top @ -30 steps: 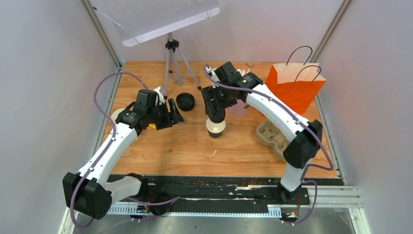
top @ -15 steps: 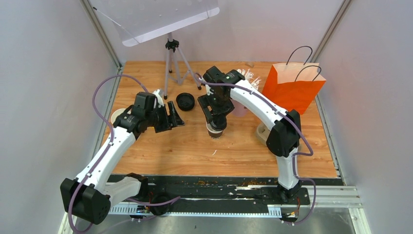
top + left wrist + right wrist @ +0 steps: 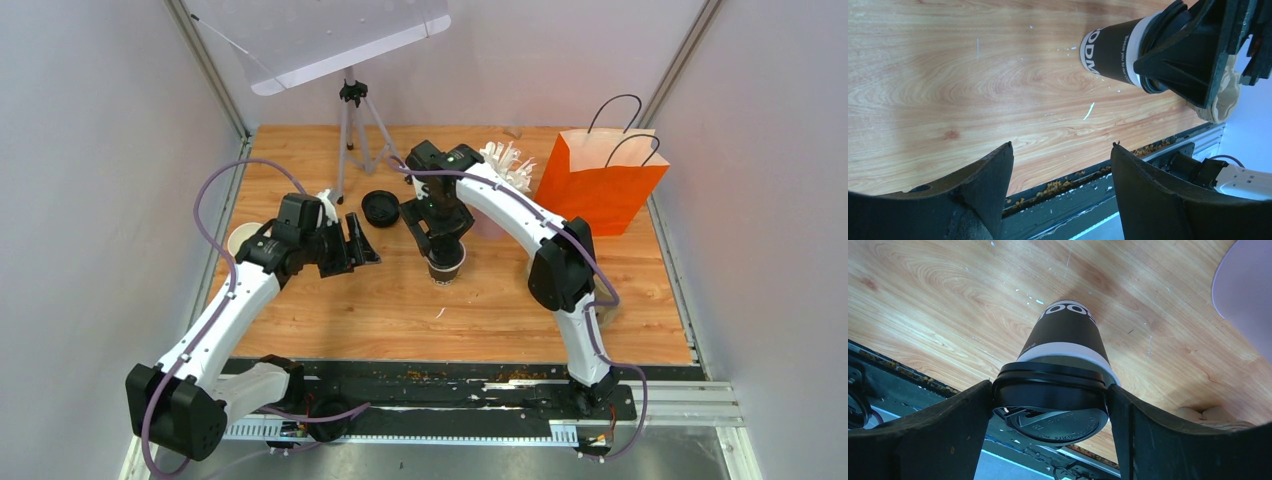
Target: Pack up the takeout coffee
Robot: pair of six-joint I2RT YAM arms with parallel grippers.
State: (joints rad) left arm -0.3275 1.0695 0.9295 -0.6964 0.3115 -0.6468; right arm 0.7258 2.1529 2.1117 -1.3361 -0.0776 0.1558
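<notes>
Lidded cup (image 3: 447,266): upright mid-table (image 3: 400,310), its lid between the right gripper's (image 3: 444,242) fingers.
Loose lid (image 3: 381,208): flat on the table, behind and left of the lidded cup.
Second cup (image 3: 240,238): at the table's left edge, beside the left arm.
Tripod (image 3: 352,140): near the far edge, behind the loose lid.
Bag (image 3: 603,185): upright in the far right corner.
Straw cup (image 3: 505,160): just left of the bag.

**Q:** From where is the top view taken?
**A:** The whole surface (image 3: 400,300) is seen from above and behind the arm bases, from afar.
**Q:** And the wrist views?
**A:** Each is taken close. The lidded cup (image 3: 1113,55) is viewed sideways past the left fingers (image 3: 973,200), and from above past the right fingers (image 3: 938,440). That cup is shared by all three views.
</notes>
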